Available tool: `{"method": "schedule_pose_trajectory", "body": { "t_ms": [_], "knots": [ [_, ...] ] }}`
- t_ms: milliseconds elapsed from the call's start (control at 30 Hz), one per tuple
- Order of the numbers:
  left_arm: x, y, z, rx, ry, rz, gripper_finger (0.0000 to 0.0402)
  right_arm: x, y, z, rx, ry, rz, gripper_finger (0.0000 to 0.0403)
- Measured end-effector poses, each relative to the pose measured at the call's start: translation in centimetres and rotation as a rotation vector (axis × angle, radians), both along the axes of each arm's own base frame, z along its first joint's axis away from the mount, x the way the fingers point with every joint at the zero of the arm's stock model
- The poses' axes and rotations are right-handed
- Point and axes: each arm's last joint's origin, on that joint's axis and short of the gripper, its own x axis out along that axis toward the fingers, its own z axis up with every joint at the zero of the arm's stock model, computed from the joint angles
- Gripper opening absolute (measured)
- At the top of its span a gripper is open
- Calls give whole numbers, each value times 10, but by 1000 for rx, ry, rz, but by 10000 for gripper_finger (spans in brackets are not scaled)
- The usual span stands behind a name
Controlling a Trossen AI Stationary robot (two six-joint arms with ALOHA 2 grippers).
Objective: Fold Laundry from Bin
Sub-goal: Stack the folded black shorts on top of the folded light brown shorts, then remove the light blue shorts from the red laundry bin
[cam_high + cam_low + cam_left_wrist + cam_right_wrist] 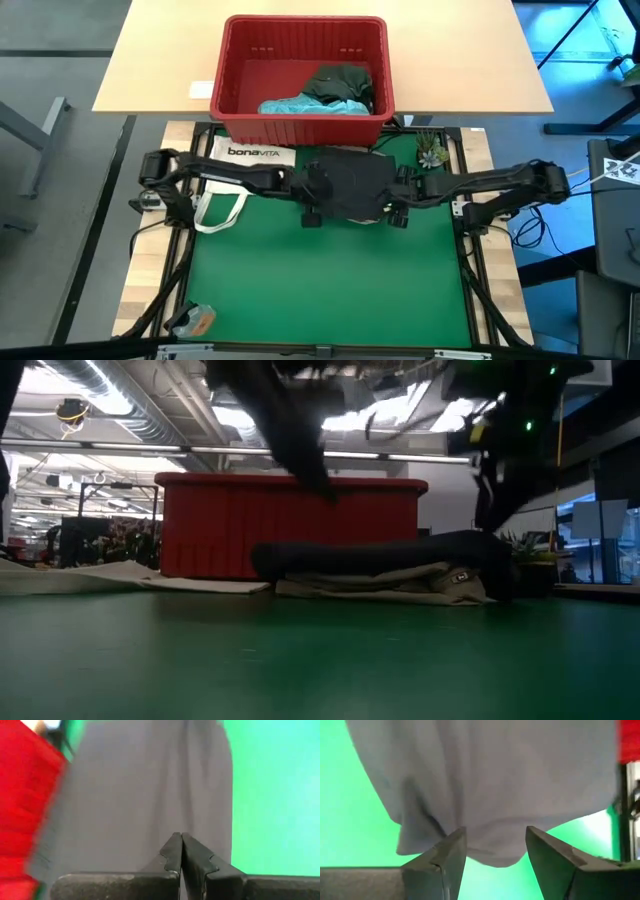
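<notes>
Dark grey garment (pixel 350 185) lies flat on the green mat (pixel 330 290) for folding; left gripper (pixel 181 851) is pinched closed, right gripper (pixel 495 850) spread wide over its edge.

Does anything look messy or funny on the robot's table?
A little. The white tote bag lies flat beside the red bin, half under the left arm. A small orange thing sits alone by the mat's near corner. The dark grey garment lies flat.

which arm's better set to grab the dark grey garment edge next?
Right, probably. The right gripper is open, its fingers straddling the hem of the dark grey garment. The left gripper is shut over the same cloth and would need to reopen first.
</notes>
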Motion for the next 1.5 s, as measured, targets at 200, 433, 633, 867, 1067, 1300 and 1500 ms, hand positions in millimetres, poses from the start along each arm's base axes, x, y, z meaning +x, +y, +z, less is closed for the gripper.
{"method": "schedule_pose_trajectory", "body": {
  "t_ms": [200, 433, 633, 867, 1067, 1300, 1500],
  "knots": [
    [-9, 8, 58, 172, -155, 99, 0, -13, 2, 25, -20, -128, 0, 202],
    [-11, 23, 108, 413, -230, 191, 30, -17, 3, 35, -33, -208, 1, 202],
    [-16, 63, 147, 436, -332, 331, 100, -15, 3, 36, -3, -233, 15, 202],
    [-50, 143, 181, 370, -501, 601, 163, -15, 4, 36, 15, -237, 22, 202],
    [-91, 215, 177, 153, -649, 774, 169, -13, 4, 37, 16, -267, 25, 202],
    [-113, 278, 138, 8, -621, 914, 169, -10, 4, 38, 29, -295, 32, 202],
    [-108, 311, 88, -147, -528, 945, 169, -11, 4, 38, 29, -293, 31, 202]
  ]
}}
